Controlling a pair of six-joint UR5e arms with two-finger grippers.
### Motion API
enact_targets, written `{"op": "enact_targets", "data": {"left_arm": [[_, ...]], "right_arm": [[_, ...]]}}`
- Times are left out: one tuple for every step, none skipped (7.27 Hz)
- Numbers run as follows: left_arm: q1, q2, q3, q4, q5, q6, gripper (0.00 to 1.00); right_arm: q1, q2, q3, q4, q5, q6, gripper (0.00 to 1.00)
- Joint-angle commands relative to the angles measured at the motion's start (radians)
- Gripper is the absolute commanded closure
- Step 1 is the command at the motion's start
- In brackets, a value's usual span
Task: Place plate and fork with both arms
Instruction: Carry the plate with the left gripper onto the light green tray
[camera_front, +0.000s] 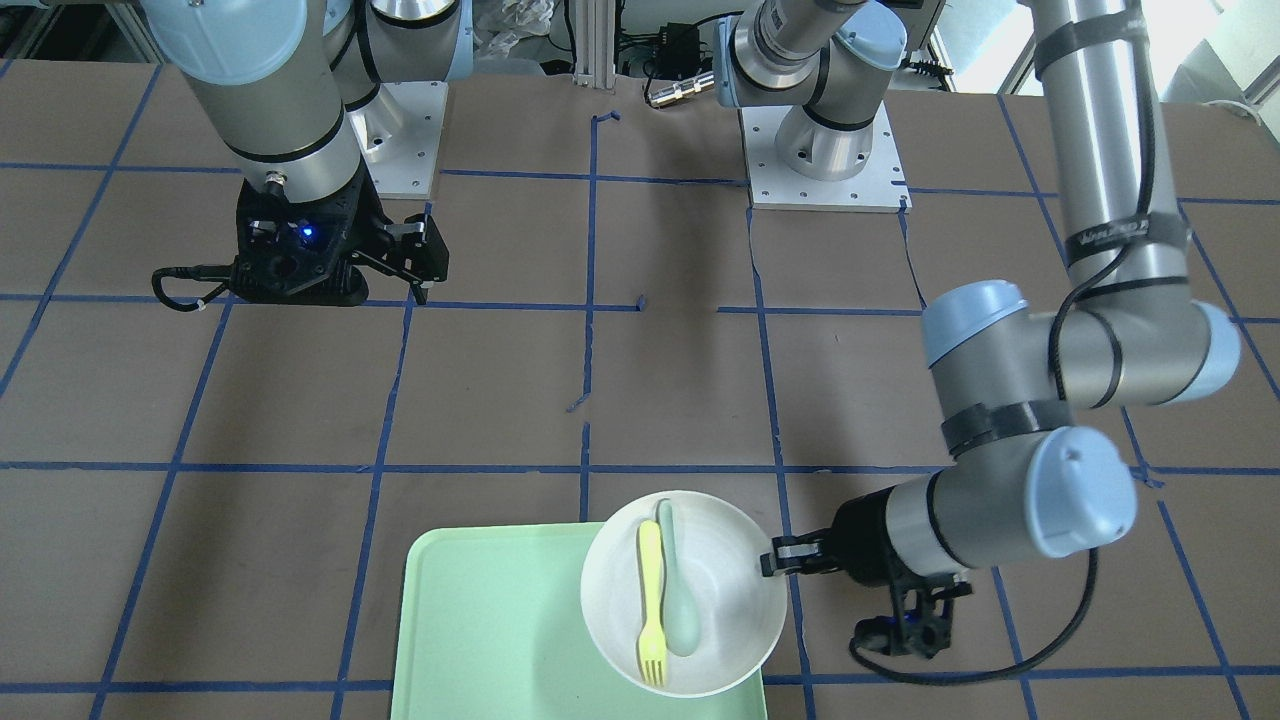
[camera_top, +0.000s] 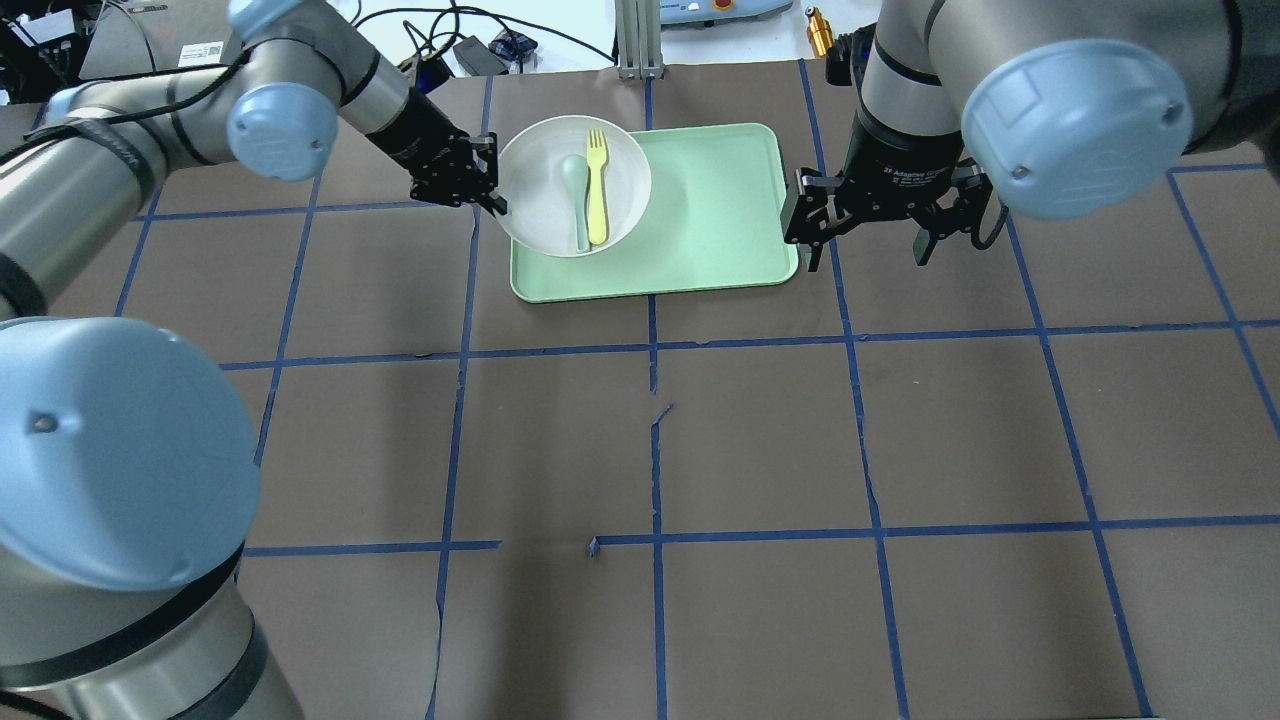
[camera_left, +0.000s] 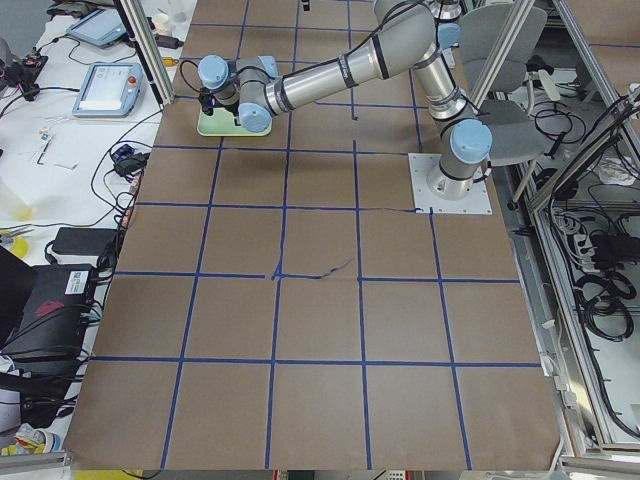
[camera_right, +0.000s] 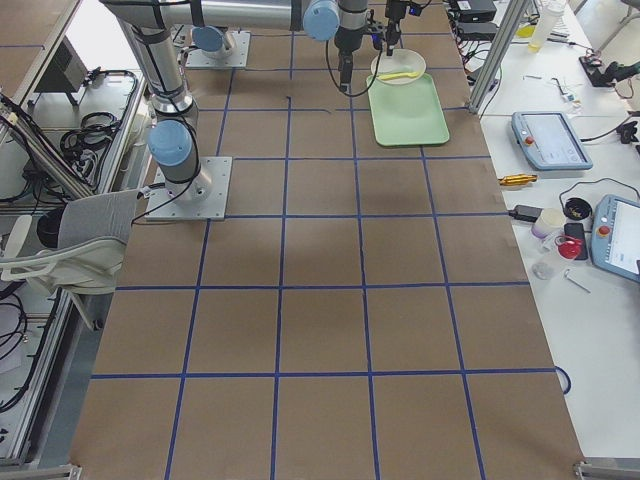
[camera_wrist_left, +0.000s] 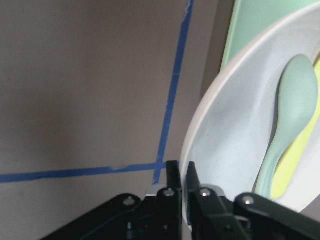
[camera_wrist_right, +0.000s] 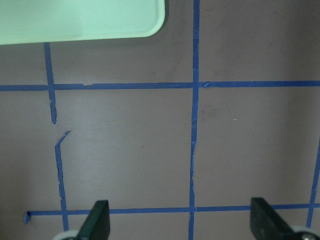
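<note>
In the front-facing view, the plate (camera_front: 735, 585) is held in the air, partly over the green tray (camera_front: 480, 620), and hangs over the tray's edge on the side of the left arm. The fork (camera_front: 651, 600) lies loose inside the plate, close beside a grey-green spoon (camera_front: 682, 595). The left hand (camera_front: 768, 560) meets the plate's rim. The plate is lifted.

In the overhead view, the right hand (camera_top: 865, 243) hangs just beside the other end of the tray, above the surface (camera_top: 760, 440), and touches nothing.

The left wrist view shows the two fingers (camera_wrist_left: 172, 176) pressed on the thin rim, one on each side, so this hand is pinching the plate.

The right wrist view shows its fingers (camera_wrist_right: 97, 222) spread wide with only the brown surface between them.

The grip takes only one edge. I think the plate may tip when it is carried, and then the fork and spoon could slide out. The rim may also slip from the fingers. When the right hand takes the fork, it may drag the spoon too.
</note>
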Motion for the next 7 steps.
{"op": "enact_targets", "data": {"left_arm": [[-0.065, -0.105, 0.083, 0.040, -0.003, -0.020, 1.00], [-0.077, -0.125, 0.098, 0.040, -0.002, -0.013, 1.00], [-0.082, -0.136, 0.098, 0.060, -0.003, -0.020, 1.00], [-0.093, -0.142, 0.098, 0.061, -0.002, -0.024, 1.00], [-0.101, -0.144, 0.095, 0.061, -0.002, -0.024, 1.00], [-0.104, -0.144, 0.095, 0.061, 0.000, -0.024, 1.00], [-0.104, -0.141, 0.095, 0.068, 0.001, -0.030, 0.18]], "right_arm": [[0.000, 0.001, 0.001, 0.000, 0.001, -0.001, 0.00], [0.001, 0.001, 0.001, 0.000, 0.003, -0.001, 0.00], [0.000, 0.001, 0.000, -0.002, 0.003, -0.001, 0.00], [0.001, 0.001, 0.001, -0.002, 0.003, -0.001, 0.00], [0.001, 0.004, 0.001, -0.018, 0.003, -0.003, 0.00], [0.001, 0.014, 0.000, -0.035, 0.001, -0.001, 0.00], [0.001, 0.017, -0.002, -0.057, 0.001, -0.009, 0.00]]}}
